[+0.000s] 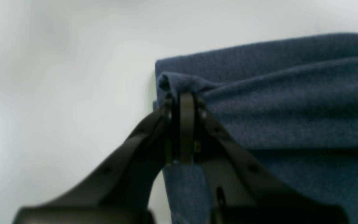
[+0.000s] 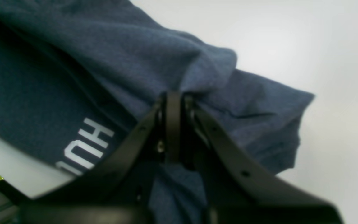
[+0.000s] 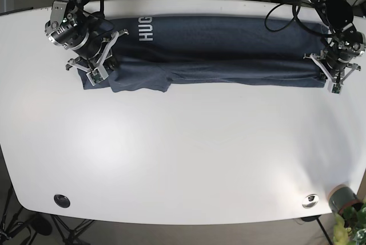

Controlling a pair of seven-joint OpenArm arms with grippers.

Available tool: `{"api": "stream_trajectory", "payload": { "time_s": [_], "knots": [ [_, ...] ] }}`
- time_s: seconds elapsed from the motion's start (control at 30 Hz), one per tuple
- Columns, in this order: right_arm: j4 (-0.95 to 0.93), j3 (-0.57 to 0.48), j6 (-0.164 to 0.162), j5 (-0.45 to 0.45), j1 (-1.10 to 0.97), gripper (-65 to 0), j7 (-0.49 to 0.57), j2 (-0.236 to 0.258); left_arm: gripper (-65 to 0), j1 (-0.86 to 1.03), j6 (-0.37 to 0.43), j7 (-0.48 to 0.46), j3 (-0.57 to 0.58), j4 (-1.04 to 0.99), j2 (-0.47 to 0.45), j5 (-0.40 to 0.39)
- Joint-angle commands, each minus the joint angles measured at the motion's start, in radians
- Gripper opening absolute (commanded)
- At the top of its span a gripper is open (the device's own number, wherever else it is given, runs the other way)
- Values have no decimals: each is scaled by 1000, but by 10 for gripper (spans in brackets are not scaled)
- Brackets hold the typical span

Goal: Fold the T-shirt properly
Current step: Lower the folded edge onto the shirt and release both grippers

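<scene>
Left wrist view: the left gripper [image 1: 183, 102] has its fingers [image 1: 186, 124] clenched on a bunched corner of the T-shirt [image 1: 291, 102]. A fold of dark blue cloth is lifted over the layer below it; the cloth edge runs just beside the fingers, with bare white counter [image 1: 57, 77] on the other side of that edge.

Right wrist view: the right gripper [image 2: 174, 96] is likewise clamped on a pinch of cloth at the sleeve end of the shirt. White lettering [image 2: 85, 146] shows on the lower layer, near the fingers. The sleeve hangs loose and wrinkled past the grip, over the counter.

Base view: the T-shirt lies along the far edge of the counter as one long dark band, the "HUG" print near the right gripper [image 3: 94, 67]. The left gripper [image 3: 334, 76] holds the opposite end. A lengthwise fold appears partly laid: the near edge has been brought toward the middle, and a crease line runs the length of the band. One flap near the right gripper sticks out unevenly from the band.

Judgement: the task looks early to midway. A first lengthwise fold is being placed; the sleeve still needs tucking, and the crosswise folds remain to be done.
</scene>
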Motion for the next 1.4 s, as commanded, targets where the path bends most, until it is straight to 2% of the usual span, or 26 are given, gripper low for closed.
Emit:
{"api": "stream_trajectory", "payload": {
  "time_s": [0.0,0.07,0.13,0.17,0.2,0.27,0.33,0.43,0.53,0.6,0.87,0.97,1.17,1.37],
  "knots": [
    [10,6,-6,9,-6,-650,17,7,-650,-5,3,-6,-7,9,-25,2],
    [10,6,-9,9,-18,-650,20,7,-650,12,3,-6,-4,9,-25,2],
    [7,6,-36,9,-24,-650,20,7,-650,19,3,-6,0,9,-25,2],
    [4,6,-50,9,-27,-629,20,7,-650,19,3,-6,2,9,-25,2],
    [1,6,-76,9,-30,-564,20,7,-650,19,3,-6,14,7,-25,2],
    [0,6,-107,9,-34,-453,21,7,-647,22,3,-6,34,7,-26,2],
    [1,6,-116,18,-47,-350,24,7,-600,33,3,-5,53,7,-37,2],
    [33,6,-115,49,-53,-274,24,7,-496,45,3,-5,62,18,-35,-1],
    [41,6,-121,104,-53,-263,24,10,-424,45,3,-5,49,58,-35,-6],
    [35,6,-122,127,-43,-260,24,14,-406,45,3,-5,40,98,-34,-6],
    [-46,5,-125,130,78,-257,-17,10,-404,45,3,-5,43,147,-31,-6],
    [-112,5,-145,130,125,-258,-56,10,-404,45,3,-5,45,147,-31,-1],
    [-158,3,-193,135,151,-257,-60,8,-404,59,3,-11,46,72,-37,2],
    [-246,5,-194,138,177,-263,-60,7,-406,62,3,-14,46,-36,-40,2]
  ]
}}
